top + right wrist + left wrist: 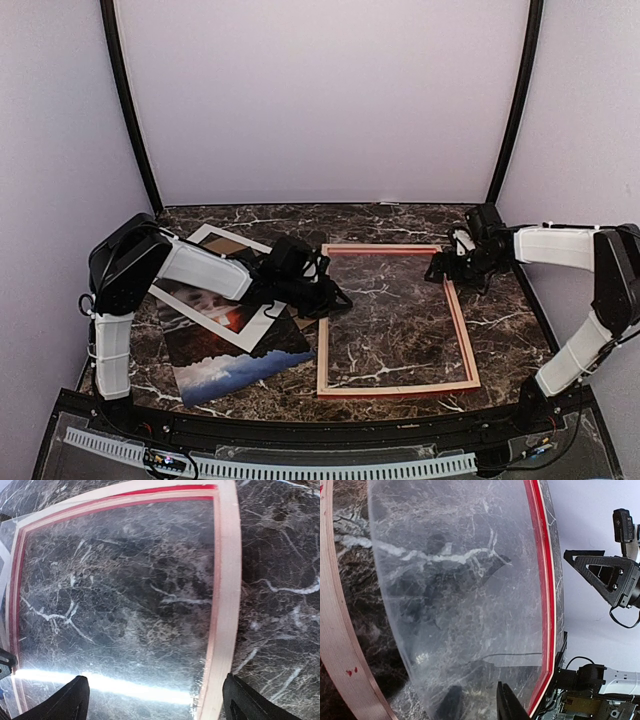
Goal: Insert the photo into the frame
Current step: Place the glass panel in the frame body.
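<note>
1 frame (462, 330), 1 photo (235, 365), 1 white mat (250, 335), 1 brown board (227, 245), 1 left claw (335, 298), 1 right claw (436, 268).

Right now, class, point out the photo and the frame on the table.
the photo (240, 368): top external view, on the blue-white lower part of the print.
the frame (400, 389): top external view, on its near rail.

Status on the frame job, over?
Right gripper open, straddling frame rail. Left gripper at frame left rail, state unclear. Photo outside frame, under mat.
</note>
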